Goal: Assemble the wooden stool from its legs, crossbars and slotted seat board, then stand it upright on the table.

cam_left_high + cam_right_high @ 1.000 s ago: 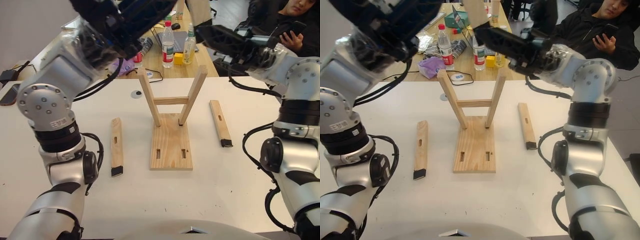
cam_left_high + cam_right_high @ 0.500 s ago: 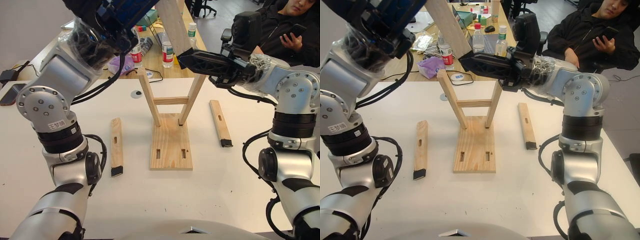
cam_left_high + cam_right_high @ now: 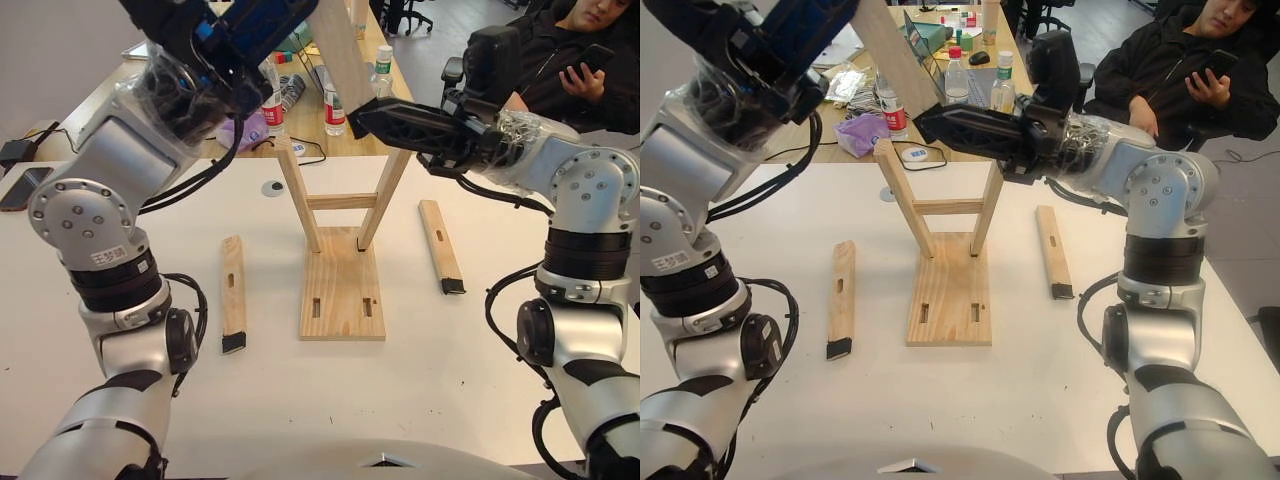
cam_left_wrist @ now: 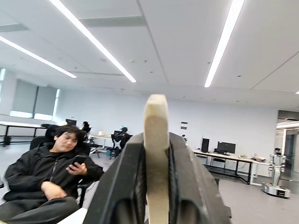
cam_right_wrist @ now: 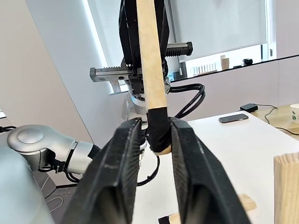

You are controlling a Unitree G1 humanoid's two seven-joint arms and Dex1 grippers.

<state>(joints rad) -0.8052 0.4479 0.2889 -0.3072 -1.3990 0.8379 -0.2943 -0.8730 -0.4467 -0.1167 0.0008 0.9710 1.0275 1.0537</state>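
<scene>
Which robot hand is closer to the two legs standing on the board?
Right. The right hand hovers just above the standing legs; the left hand is higher, off to the left. Both grip one loose leg.

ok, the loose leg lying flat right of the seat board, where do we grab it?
I'd take the leg mid-length, straight down from above, closing across its narrow width. It lies flat on the table with both long edges free, well apart from the seat board.
</scene>
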